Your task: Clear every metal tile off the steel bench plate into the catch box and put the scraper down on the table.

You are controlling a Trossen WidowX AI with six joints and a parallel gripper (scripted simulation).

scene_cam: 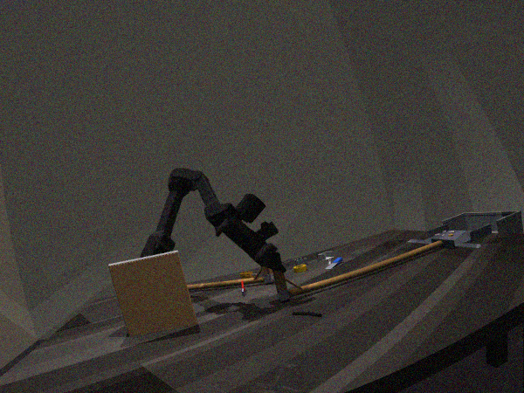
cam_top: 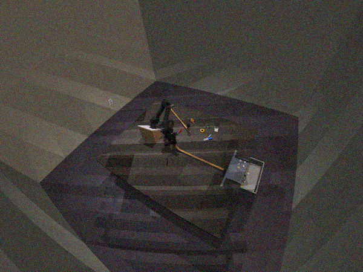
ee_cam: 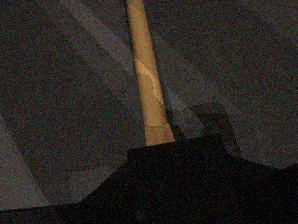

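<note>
My gripper (cam_top: pixel 173 144) (scene_cam: pixel 275 270) is shut on the long scraper's upright wooden grip, low over the table. The scraper's pale wooden rod (cam_top: pixel 199 158) (scene_cam: pixel 371 269) (ee_cam: pixel 148 85) runs out to the near edge of the steel bench plate (cam_top: pixel 232 173) (scene_cam: pixel 462 237); its blade cannot be made out. Several small metal tiles lie on the plate, among them a pale tile (cam_top: pixel 244 162) and an orange tile (cam_top: pixel 238 167). Another pale tile (cam_top: pixel 248 173) is near the border with the catch box (cam_top: pixel 259 178) (scene_cam: pixel 508 223); I cannot tell which side.
A shorter wooden-handled tool (cam_top: pixel 179 118) (scene_cam: pixel 223 283) lies behind the gripper. A tan board (cam_top: pixel 150 135) (scene_cam: pixel 153 294) stands by the arm base. A red item (cam_top: pixel 179 130) (scene_cam: pixel 243 286), yellow ring (cam_top: pixel 202 130) (scene_cam: pixel 299 268), blue-handled item (cam_top: pixel 207 139) (scene_cam: pixel 335 262) and dark strip (cam_top: pixel 167 162) (scene_cam: pixel 306 313) lie around.
</note>
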